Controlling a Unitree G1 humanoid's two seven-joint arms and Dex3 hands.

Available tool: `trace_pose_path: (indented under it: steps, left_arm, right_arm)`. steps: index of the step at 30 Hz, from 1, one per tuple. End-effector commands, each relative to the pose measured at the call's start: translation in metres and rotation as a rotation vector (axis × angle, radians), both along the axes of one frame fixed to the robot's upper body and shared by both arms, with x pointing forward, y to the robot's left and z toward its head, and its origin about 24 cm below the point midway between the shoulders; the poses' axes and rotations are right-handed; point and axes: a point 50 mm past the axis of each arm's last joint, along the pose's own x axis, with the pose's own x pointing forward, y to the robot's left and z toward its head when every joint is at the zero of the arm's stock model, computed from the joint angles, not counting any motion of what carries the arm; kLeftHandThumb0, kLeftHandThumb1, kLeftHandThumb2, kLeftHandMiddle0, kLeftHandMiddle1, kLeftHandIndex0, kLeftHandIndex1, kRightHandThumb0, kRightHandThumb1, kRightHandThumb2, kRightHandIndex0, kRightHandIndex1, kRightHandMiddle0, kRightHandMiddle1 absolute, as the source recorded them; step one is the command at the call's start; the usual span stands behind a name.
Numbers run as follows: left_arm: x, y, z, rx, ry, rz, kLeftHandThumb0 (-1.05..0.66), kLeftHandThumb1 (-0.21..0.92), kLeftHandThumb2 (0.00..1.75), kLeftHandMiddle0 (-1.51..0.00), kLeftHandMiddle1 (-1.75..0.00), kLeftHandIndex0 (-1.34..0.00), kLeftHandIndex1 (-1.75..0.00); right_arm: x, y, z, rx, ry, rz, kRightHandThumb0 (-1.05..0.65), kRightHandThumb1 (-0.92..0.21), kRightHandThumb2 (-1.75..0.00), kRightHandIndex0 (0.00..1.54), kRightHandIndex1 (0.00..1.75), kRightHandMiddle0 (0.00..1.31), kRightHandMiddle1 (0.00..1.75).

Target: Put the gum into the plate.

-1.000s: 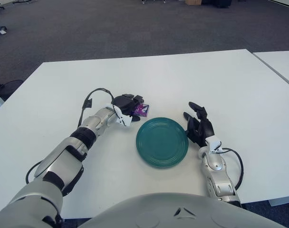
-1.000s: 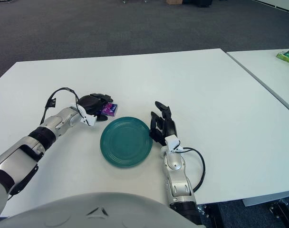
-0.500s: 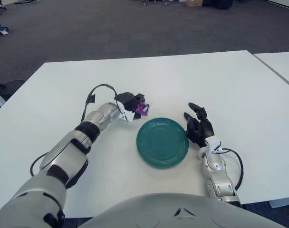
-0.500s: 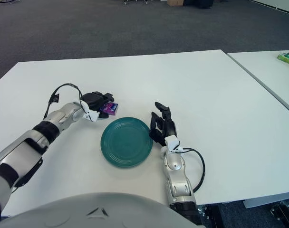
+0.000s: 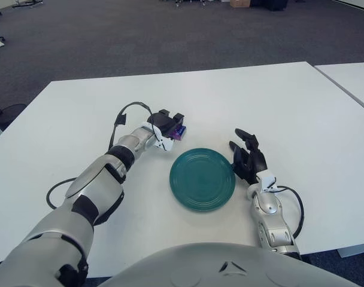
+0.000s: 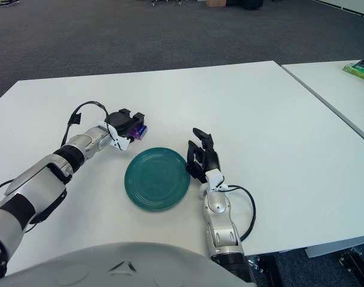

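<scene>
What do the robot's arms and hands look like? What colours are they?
The arms are shiny silver with black bands at the joints. Both the left hand and the right hand are black, each with a small white part at the wrist. A thin black cable loops out beside each wrist.

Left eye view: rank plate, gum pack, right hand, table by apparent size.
1. Table
2. Plate
3. Right hand, open beside the plate; nearer the camera than the gum
4. Gum pack, partly hidden in the left hand
</scene>
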Motion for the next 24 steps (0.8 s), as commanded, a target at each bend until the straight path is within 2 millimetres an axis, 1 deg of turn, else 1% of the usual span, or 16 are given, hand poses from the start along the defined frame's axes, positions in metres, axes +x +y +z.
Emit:
trace_pose_path:
  steps: [1, 4, 8, 11, 13, 15, 16, 17, 18, 20, 23, 24]
  left_arm:
    - [-0.024, 0.019, -0.035, 0.079, 0.151, 0.048, 0.00, 0.28, 1.29, -0.72, -1.50, -0.46, -1.75]
    - [-0.022, 0.020, -0.029, 0.050, 0.143, 0.044, 0.00, 0.27, 1.30, -0.73, -1.51, -0.45, -1.75]
    - [-0.022, 0.020, -0.026, -0.007, 0.116, 0.064, 0.00, 0.26, 1.33, -0.71, -1.59, -0.44, -1.75]
    - [-0.017, 0.024, -0.014, -0.080, 0.073, 0.083, 0.00, 0.26, 1.36, -0.68, -1.65, -0.44, -1.75]
    - [-0.010, 0.026, -0.002, -0.124, 0.040, 0.100, 0.00, 0.25, 1.38, -0.67, -1.68, -0.44, -1.75]
    - [-0.001, 0.026, 0.015, -0.176, -0.004, 0.128, 0.00, 0.25, 1.39, -0.66, -1.70, -0.45, -1.75]
    - [0.003, 0.027, 0.026, -0.216, -0.033, 0.144, 0.00, 0.25, 1.40, -0.66, -1.72, -0.45, -1.75]
    - [0.006, 0.027, 0.035, -0.243, -0.053, 0.154, 0.00, 0.22, 1.43, -0.67, -1.73, -0.47, -1.75]
    - [0.007, 0.027, 0.045, -0.276, -0.081, 0.164, 0.00, 0.21, 1.45, -0.67, -1.74, -0.48, -1.75]
    - [0.009, 0.026, 0.059, -0.318, -0.115, 0.176, 0.00, 0.17, 1.50, -0.70, -1.74, -0.51, -1.75]
    - [0.007, 0.027, 0.078, -0.379, -0.159, 0.184, 0.00, 0.12, 1.55, -0.73, -1.74, -0.55, -1.75]
    - [0.005, 0.027, 0.088, -0.411, -0.182, 0.185, 0.00, 0.10, 1.57, -0.74, -1.75, -0.56, -1.75]
  right_arm:
    - [-0.011, -0.003, -0.020, 0.005, 0.122, -0.011, -0.61, -0.92, -0.79, 0.61, 0.03, 0.03, 0.74]
    - [-0.011, -0.003, -0.020, 0.004, 0.120, -0.007, -0.61, -0.92, -0.80, 0.61, 0.02, 0.02, 0.74]
    - [-0.010, -0.003, -0.020, 0.001, 0.120, -0.006, -0.62, -0.92, -0.81, 0.60, 0.02, 0.02, 0.74]
    - [-0.010, -0.004, -0.020, 0.005, 0.120, -0.012, -0.61, -0.92, -0.81, 0.62, 0.02, 0.02, 0.74]
    - [-0.010, -0.004, -0.019, 0.009, 0.120, -0.016, -0.61, -0.92, -0.80, 0.63, 0.03, 0.03, 0.74]
    - [-0.010, -0.005, -0.019, 0.012, 0.120, -0.018, -0.61, -0.92, -0.79, 0.63, 0.03, 0.03, 0.74]
    - [-0.010, -0.005, -0.020, 0.011, 0.120, -0.018, -0.61, -0.92, -0.79, 0.63, 0.03, 0.03, 0.74]
    - [-0.010, -0.005, -0.020, 0.009, 0.119, -0.018, -0.60, -0.92, -0.79, 0.63, 0.03, 0.03, 0.74]
    - [-0.010, -0.006, -0.020, 0.008, 0.119, -0.018, -0.60, -0.92, -0.79, 0.62, 0.02, 0.03, 0.74]
    - [-0.010, -0.006, -0.020, 0.007, 0.119, -0.018, -0.60, -0.92, -0.79, 0.62, 0.02, 0.03, 0.74]
    - [-0.010, -0.006, -0.020, 0.005, 0.122, -0.018, -0.60, -0.92, -0.80, 0.62, 0.02, 0.03, 0.73]
    - [-0.010, -0.006, -0.020, 0.003, 0.123, -0.019, -0.60, -0.92, -0.80, 0.62, 0.02, 0.03, 0.73]
